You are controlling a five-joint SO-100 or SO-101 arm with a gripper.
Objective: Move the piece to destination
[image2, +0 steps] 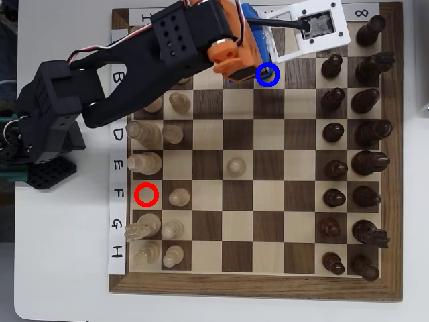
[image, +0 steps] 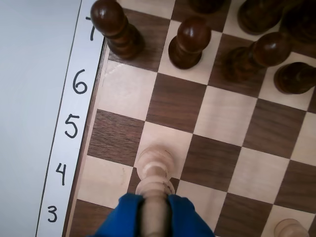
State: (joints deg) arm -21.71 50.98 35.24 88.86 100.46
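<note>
In the wrist view my gripper enters from the bottom edge, its blue-covered fingers shut on the piece. That piece is light tan wood with a slim ringed body, and it is held upright over a pale square in the second file beside the 4 and 5 labels. Whether its base touches the board cannot be told. In the overhead view the blue ring of the destination lies on a pale square right at the orange wrist. The arm hides the piece there.
Dark brown pieces stand along the far rows in the wrist view, with a pale pawn at the bottom right. In the overhead view a red ring marks a left-side square, pale pieces stand left and centre, and dark pieces line the right.
</note>
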